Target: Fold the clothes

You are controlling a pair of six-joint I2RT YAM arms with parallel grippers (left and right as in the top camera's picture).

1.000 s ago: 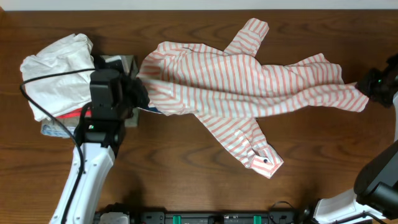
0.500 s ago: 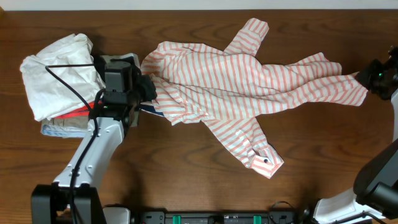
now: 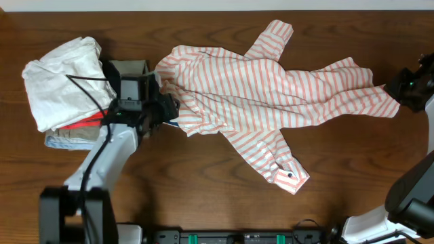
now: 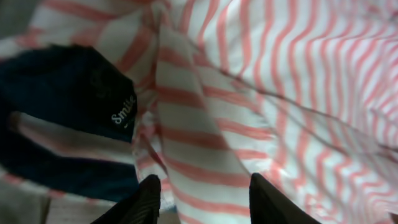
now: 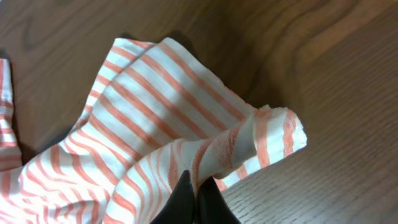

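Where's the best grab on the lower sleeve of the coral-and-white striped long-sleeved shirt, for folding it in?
Grip the buttoned cuff at the tip of the lower sleeve of the striped shirt. Come down from the front-edge side, jaws across the cuff: it lies flat, clear of the body, bare wooden table on three sides, so likely the cleanest pinch.

The right gripper (image 5: 194, 200) sits at the bottom of the frame, its 2 dark fingers pinched tight together on a bunched fold of the striped shirt (image 5: 149, 106). From that pinch the coral-and-white fabric fans out up and to the left across the brown wooden table (image 5: 323, 68). 1 rolled edge of the cloth pokes out to the right, lifted just above the wood.
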